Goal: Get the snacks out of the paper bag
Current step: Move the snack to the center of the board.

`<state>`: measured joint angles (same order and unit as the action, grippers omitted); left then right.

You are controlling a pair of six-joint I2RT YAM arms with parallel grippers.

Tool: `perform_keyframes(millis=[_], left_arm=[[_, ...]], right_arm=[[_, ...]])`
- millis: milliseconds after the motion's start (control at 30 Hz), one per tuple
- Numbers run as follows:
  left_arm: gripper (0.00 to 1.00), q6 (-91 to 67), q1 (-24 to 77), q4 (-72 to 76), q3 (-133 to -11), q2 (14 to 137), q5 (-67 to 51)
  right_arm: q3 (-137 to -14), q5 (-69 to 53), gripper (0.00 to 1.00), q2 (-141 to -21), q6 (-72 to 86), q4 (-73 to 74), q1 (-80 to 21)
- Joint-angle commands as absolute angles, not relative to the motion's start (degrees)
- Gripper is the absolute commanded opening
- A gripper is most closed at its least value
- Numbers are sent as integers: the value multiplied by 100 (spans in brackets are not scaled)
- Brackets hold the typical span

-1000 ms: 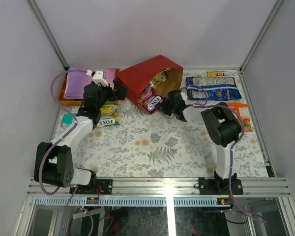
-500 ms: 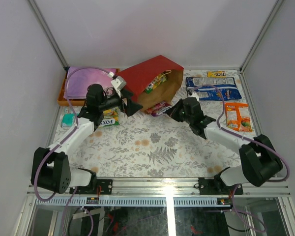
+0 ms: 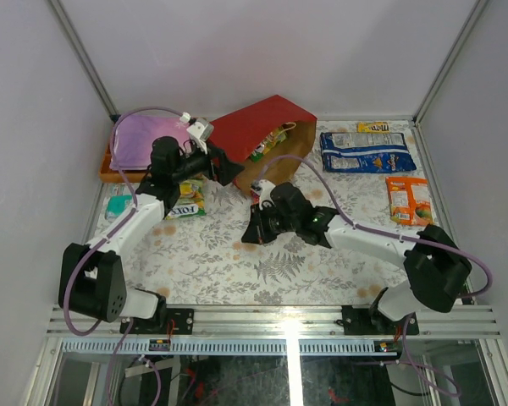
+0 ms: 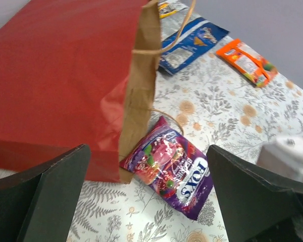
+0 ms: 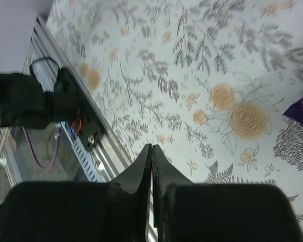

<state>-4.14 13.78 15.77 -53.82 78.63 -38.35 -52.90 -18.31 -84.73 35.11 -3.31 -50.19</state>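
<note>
The red paper bag [image 3: 258,128] lies on its side, its brown mouth facing right and front. It fills the left of the left wrist view [image 4: 60,85]. A green-yellow packet [image 3: 271,142] shows inside the mouth. A purple Fox's packet [image 4: 169,169] lies on the table just outside the mouth. My left gripper [image 3: 227,167] is open and empty at the bag's near left edge, its jaws wide, with the purple packet [image 4: 146,151] beyond and below them. My right gripper [image 3: 249,230] is shut with nothing seen in it, low over the table [image 5: 151,147].
A blue-white bag [image 3: 366,152], a small yellow bar [image 3: 372,127] and an orange packet [image 3: 408,200] lie at the right. A green-yellow Fox's bag [image 3: 184,205] and a teal packet [image 3: 115,205] lie at the left. An orange tray [image 3: 108,166] holds a flat purple item.
My right arm has swung from the bag's mouth toward the front left. The purple Fox's packet has come out of the bag onto the table. My left gripper shifted slightly at the bag's edge.
</note>
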Motion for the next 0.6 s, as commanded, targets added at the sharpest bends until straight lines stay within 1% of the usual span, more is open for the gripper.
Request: perform_keyframes(millis=[0,167,200,267,333,367,400,467,500,567], left_arm=[[100,-853,1192,1673,-5469,7880,-2957],[100,-1025,1059,2077,-5165,7650,-2493],[100,-1036,1062,2102,-5134,7614,-2397],[100,-1062,1063,2162,-5088,7575,-2184],[100,-1108,1054,2234,-5058,7566,-1970],[100,-1129,1055,2273,-5034,7569,-1916],[100,-1141,1052,2291,-5038,7582,-1864],[100,-1136,1055,2258,-5045,7602,-1787],[100,-1127,1055,2244,-5049,7613,-1741],[100,-1155,1055,2218,-5059,7630,-1663]], right_arm=[[-5306,-2651,0,-8632,2854,-126,-5077],[-4808,-2129,0,-8302,2609,286,-4927],[-4721,-2003,3,-8196,2623,286,-4840],[-4589,-1682,23,-7977,2704,227,-4612],[-4570,-1442,54,-7851,2744,181,-4295],[-4620,-1287,63,-7838,2783,213,-4118],[-4686,-1177,68,-7851,2804,253,-3940],[-4779,-975,76,-7917,2863,200,-3629],[-4823,-735,79,-7975,2867,163,-3554],[-5079,-96,81,-8241,2739,278,-3525]])
